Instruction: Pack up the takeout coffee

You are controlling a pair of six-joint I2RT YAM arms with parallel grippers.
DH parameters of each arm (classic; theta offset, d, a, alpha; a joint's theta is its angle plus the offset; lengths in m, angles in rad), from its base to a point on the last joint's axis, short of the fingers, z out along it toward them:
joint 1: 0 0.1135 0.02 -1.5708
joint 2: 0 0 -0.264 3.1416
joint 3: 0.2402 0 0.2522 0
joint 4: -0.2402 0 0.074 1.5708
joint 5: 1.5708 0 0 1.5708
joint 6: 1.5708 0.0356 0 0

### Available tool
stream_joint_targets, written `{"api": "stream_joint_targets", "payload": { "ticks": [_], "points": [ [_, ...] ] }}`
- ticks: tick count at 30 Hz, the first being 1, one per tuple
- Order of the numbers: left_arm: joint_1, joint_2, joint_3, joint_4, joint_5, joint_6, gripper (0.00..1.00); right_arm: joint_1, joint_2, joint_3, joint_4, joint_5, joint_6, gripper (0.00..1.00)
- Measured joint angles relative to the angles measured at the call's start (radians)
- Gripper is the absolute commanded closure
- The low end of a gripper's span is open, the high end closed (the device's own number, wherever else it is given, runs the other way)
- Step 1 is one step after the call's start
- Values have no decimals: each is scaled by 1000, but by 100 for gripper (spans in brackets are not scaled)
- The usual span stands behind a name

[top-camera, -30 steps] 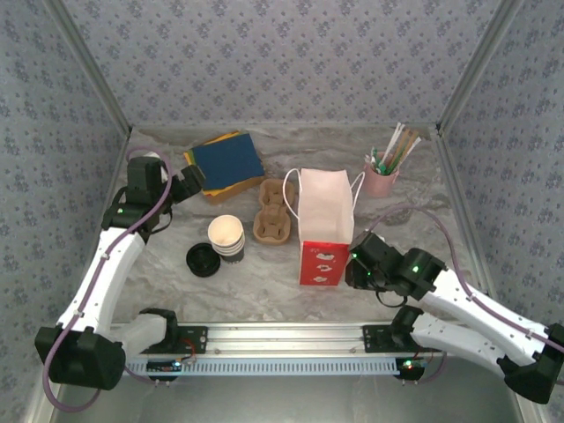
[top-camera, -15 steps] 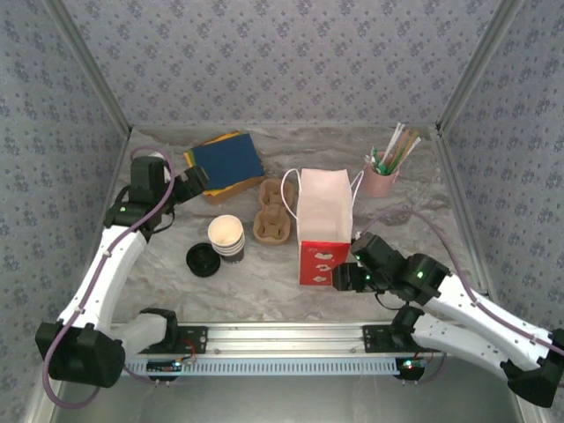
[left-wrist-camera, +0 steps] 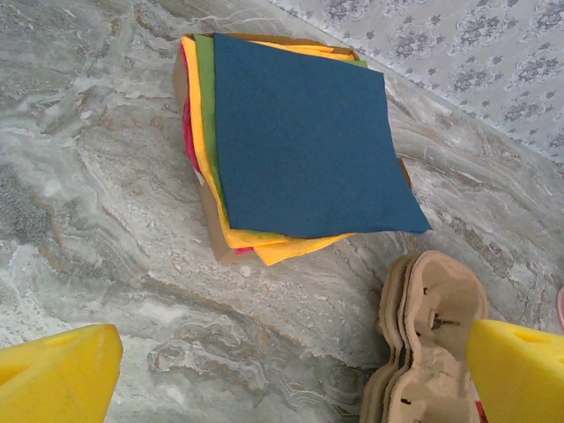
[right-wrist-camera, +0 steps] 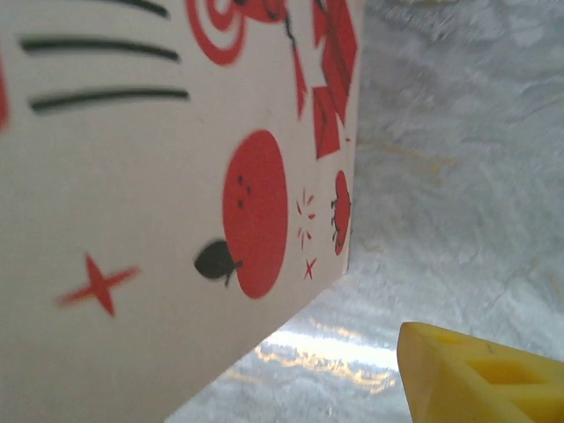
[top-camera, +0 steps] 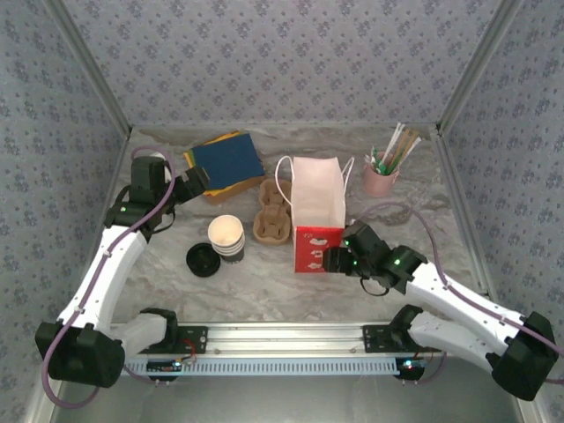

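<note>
The takeout coffee cups are in a stack on the table. A white paper bag (top-camera: 317,198) with a red printed front stands open in the middle of the table; its printed wall (right-wrist-camera: 176,176) sits close against the right wrist camera. My right gripper (top-camera: 329,261) is low at the bag's near right corner, open, with one yellow finger (right-wrist-camera: 480,374) showing beside the bag and the other hidden behind it. My left gripper (top-camera: 192,182) hovers wide open and empty over bare table (left-wrist-camera: 291,352), near a stack of coloured napkins (left-wrist-camera: 300,141).
The stack of lidless paper cups (top-camera: 226,236) and loose black lids (top-camera: 203,260) sit left of the bag. Brown pulp cup carriers (top-camera: 273,211) lie between them and the bag, also in the left wrist view (left-wrist-camera: 432,335). A pink cup of straws (top-camera: 381,179) stands back right.
The right gripper has slid left along the bag's near base and its jaws have widened. The bag has shifted left. The left arm has not moved.
</note>
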Motion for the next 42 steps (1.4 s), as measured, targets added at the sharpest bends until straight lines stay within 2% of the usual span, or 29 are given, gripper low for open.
{"api": "stream_joint_targets", "payload": {
  "ticks": [5, 12, 22, 28, 34, 42],
  "points": [
    [0, 5, 1, 0, 0, 0, 0, -109, 90, 9, 77, -19, -59, 31],
    [-3, 23, 11, 0, 1, 0, 0, -226, 312, 93, 180, -60, -181, 32],
    [-16, 48, 29, -4, 3, 0, 0, -341, 607, 339, 261, -107, -322, 32],
    [-27, 63, 48, -29, 3, 5, 0, -389, 723, 445, 259, -117, -384, 32],
    [-40, 87, 56, -82, -11, 4, 0, -381, 724, 472, 222, -108, -402, 31],
    [-87, 140, 111, -246, -97, -3, 0, -237, 544, 435, 125, -18, -340, 28]
  ]
}}
